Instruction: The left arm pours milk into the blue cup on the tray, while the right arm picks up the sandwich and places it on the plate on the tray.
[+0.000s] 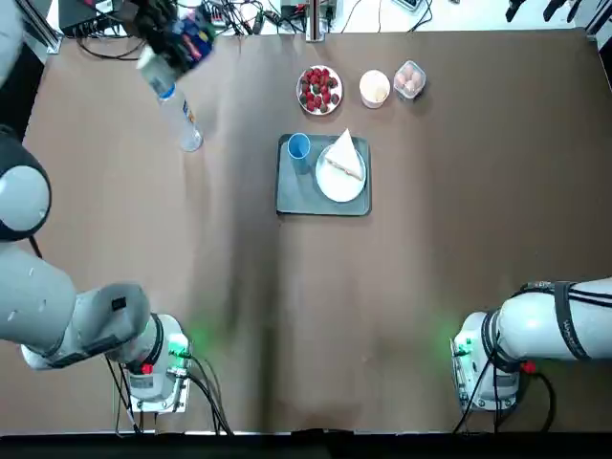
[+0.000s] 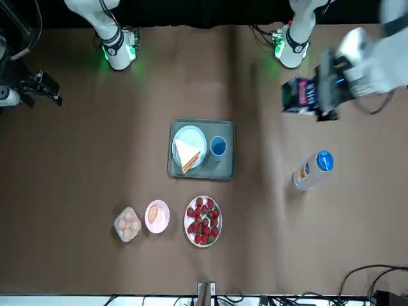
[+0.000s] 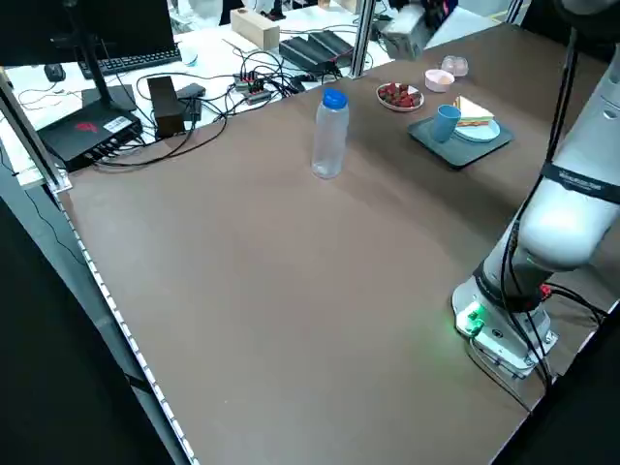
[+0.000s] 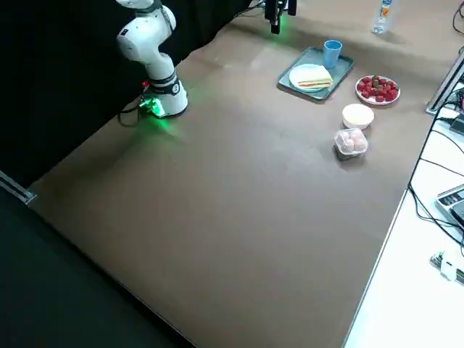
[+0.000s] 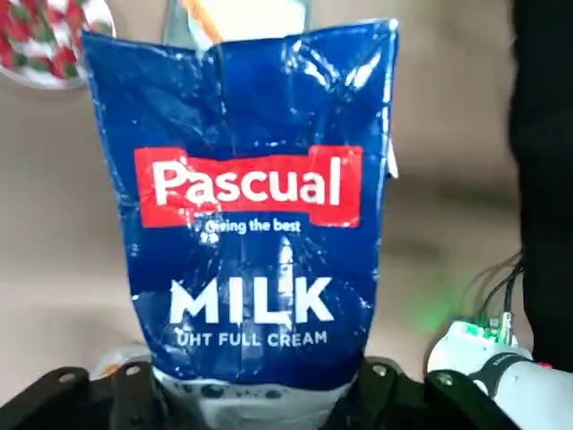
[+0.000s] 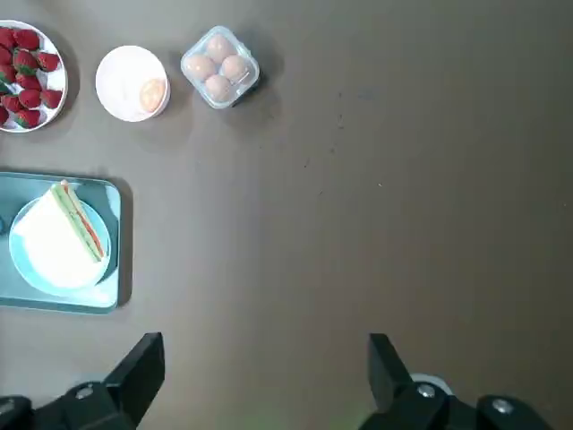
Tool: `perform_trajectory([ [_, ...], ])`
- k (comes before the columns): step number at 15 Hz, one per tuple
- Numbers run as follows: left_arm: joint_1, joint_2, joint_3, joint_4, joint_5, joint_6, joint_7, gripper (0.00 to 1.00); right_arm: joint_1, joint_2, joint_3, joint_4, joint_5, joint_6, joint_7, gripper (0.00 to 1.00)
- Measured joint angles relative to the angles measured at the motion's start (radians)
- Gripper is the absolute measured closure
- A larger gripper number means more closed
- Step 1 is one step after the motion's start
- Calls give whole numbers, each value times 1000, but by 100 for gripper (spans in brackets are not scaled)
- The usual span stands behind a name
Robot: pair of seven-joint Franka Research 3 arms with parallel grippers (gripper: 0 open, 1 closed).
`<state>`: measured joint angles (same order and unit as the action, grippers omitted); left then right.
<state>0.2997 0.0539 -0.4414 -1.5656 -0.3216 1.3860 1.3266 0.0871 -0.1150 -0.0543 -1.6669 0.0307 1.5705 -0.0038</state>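
My arms are showing smooth white shells with grey joint sections. My bases are glowing green and trailing black cables, and a red ring is showing just above the left one. My right arm is wearing thin black straps. My right gripper is showing black, blocky fingers with silver screws.

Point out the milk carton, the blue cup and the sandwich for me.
milk carton point(image 5: 251, 206): left wrist view, on its red label band.
blue cup point(image 1: 298, 146): top view, on its rim opening.
sandwich point(image 6: 76, 219): right wrist view, on its filling edge.
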Motion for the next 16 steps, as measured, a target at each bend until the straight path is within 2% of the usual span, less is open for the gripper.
perform_trajectory([
  [5, 399, -34, 3, 42, -247, -172, 354, 41, -1, 0, 0, 0, 0, 5, 0, 0],
  [6, 473, -25, 5, 43, -283, -198, 420, 41, -1, 0, 0, 0, 0, 6, 0, 0],
  [7, 602, 16, 7, 43, -341, -249, 509, 41, -2, 0, 0, 0, 0, 6, 0, 0],
  [8, 655, 47, 7, 44, -367, -260, 538, 41, -2, 0, 0, 0, 0, 7, 0, 0],
  [11, 757, 188, 10, 54, -402, -270, 633, 42, -2, 0, 0, 0, 0, 7, 0, 0],
  [16, 737, 493, 10, 102, -406, -198, 809, 42, -2, 0, 0, 0, 0, 7, 0, 0],
])
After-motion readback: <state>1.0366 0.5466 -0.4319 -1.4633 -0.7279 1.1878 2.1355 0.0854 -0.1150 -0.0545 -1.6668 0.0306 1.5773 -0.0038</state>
